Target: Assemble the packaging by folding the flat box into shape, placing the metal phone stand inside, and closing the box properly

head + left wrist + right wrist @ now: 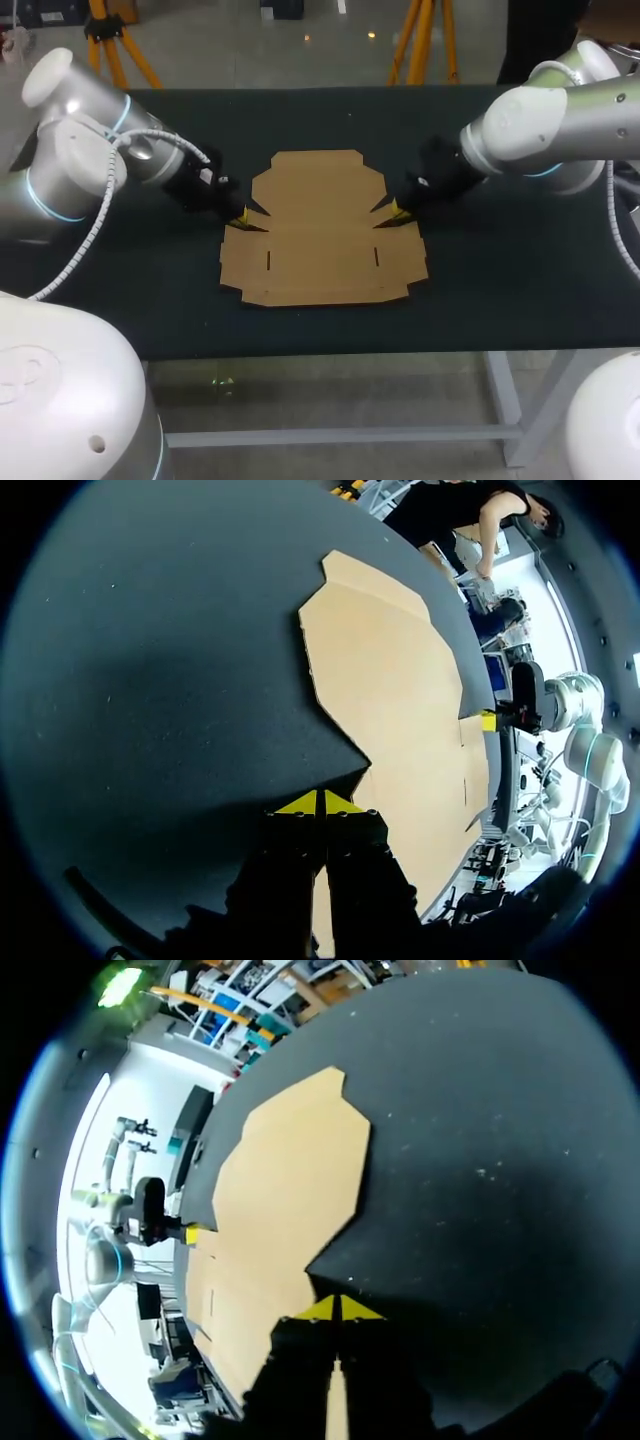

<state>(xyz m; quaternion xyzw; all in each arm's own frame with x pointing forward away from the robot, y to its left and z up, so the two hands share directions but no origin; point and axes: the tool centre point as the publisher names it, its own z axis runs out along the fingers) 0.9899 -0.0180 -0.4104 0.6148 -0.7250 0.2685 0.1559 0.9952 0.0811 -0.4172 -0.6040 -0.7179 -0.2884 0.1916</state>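
Folding stage, judged barely begun: box (320, 235) lies flat on desk (480, 280), left fingers (298, 806) and right fingers (362, 1311) each pressed together at its side notches; next, lifting the side flaps.

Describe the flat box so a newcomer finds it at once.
On the dark table, look between the left claw and the right claw. The flat box lies there: a tan unfolded cardboard sheet with notched sides, the only tan thing on the table.

Flat box (320, 235) — matt brown cardboard, smooth. Table (500, 290) — dark matt covering. Left arm (70, 130), right arm (560, 115) — glossy pale shells.
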